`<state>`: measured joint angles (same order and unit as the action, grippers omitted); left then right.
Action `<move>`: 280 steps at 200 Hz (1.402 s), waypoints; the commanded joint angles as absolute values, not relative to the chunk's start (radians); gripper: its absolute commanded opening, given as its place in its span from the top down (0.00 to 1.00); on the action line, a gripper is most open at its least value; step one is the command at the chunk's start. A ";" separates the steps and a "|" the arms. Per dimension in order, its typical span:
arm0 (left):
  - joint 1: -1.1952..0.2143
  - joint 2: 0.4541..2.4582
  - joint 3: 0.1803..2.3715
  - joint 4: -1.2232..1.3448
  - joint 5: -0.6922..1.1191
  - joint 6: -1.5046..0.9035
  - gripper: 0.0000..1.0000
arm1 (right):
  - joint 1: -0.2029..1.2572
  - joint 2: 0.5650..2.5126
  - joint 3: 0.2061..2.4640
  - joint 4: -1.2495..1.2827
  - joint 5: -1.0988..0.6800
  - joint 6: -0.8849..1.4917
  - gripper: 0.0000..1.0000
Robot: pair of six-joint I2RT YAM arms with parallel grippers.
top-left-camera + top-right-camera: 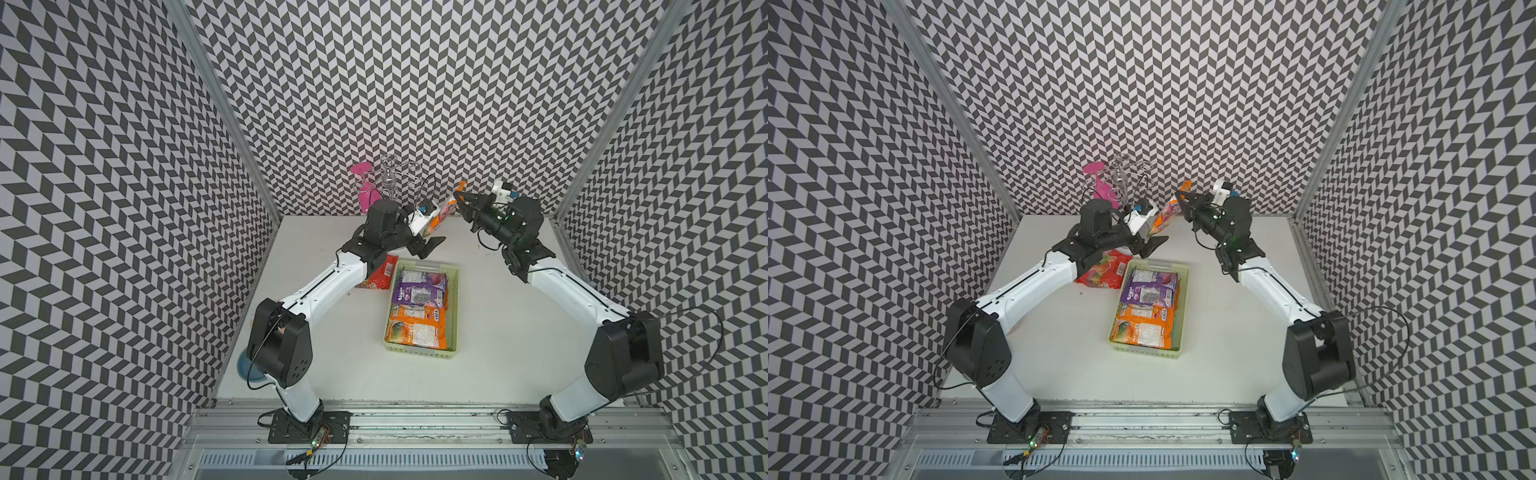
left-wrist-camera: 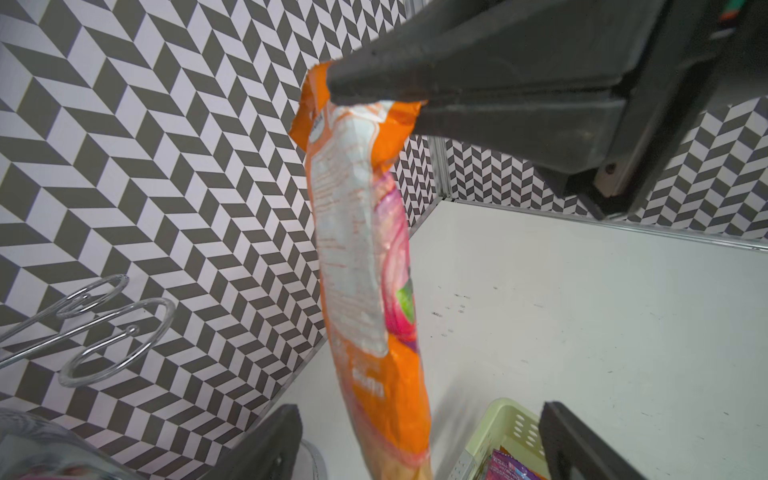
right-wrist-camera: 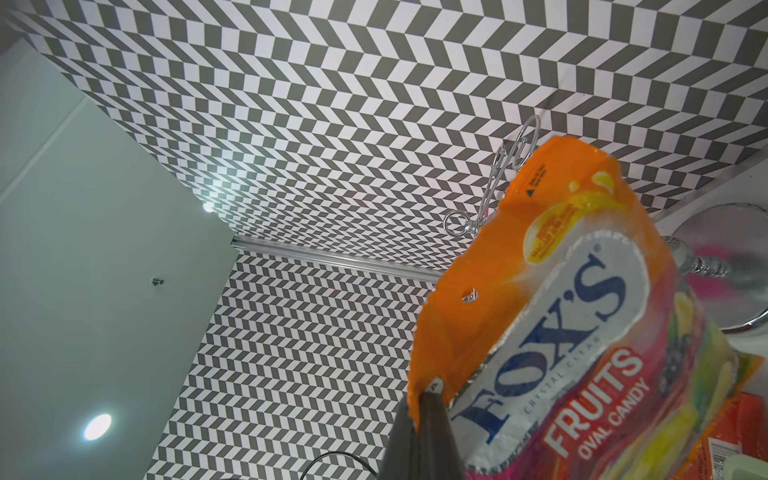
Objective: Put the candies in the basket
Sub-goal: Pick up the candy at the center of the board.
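**While the right claw pinched an orange packet aloft, the basket lay below it, nearer the base**

Because the right claw (image 1: 459, 195) was clamped on the top seam of the orange packet (image 1: 442, 214), the packet hung above the table's far end. Its long axis was near upright but tilted, with the lower end pointing toward the left claw (image 1: 426, 245). That claw stood wide and empty. In the left wrist view its fingers (image 2: 270, 444) flanked the packet's lower end, apparently without touching it.

The basket (image 1: 424, 353) sat on the table nearer the robot's base than the hanging packet, with a purple packet (image 1: 419, 291) and other orange ones already inside. The coming move seemed to turn on handing the packet over to the left claw.

The red bag (image 1: 380, 272) lay outside the basket, just beside its far left corner and half under the left arm, which was the nearer arm to it.
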<state>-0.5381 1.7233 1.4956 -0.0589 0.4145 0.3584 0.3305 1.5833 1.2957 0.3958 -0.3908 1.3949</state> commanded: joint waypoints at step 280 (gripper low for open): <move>-0.556 1.549 1.333 -0.202 0.222 0.672 1.00 | 0.175 1.091 0.823 0.249 -0.500 1.132 0.64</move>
